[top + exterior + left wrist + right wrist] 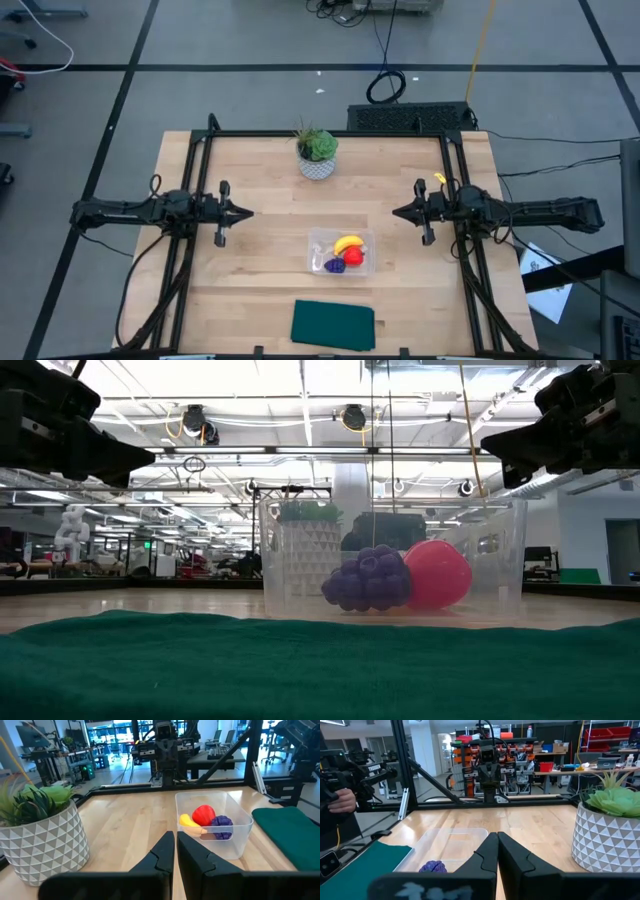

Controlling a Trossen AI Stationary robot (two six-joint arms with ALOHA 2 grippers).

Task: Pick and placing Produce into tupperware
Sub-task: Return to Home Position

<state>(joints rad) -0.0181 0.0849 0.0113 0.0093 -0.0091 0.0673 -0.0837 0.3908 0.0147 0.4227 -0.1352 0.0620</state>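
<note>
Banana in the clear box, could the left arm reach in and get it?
Probably yes. The box is open on top, nothing stands between it and the left gripper, and the banana lies uncovered.

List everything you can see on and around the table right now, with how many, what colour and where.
banana: one, yellow, inside the clear box
red fruit: one, red, in the box beside the banana
purple fruit: one, dark purple, in the box
clear box: one, see-through, mid table toward the front
potted plant: one, green in a white pot, at the back
cloth: one, dark green, front edge
table: one, light wood
person's hand: one, beyond the table
left claw: shut, over the left side
right claw: shut, over the right side
</note>
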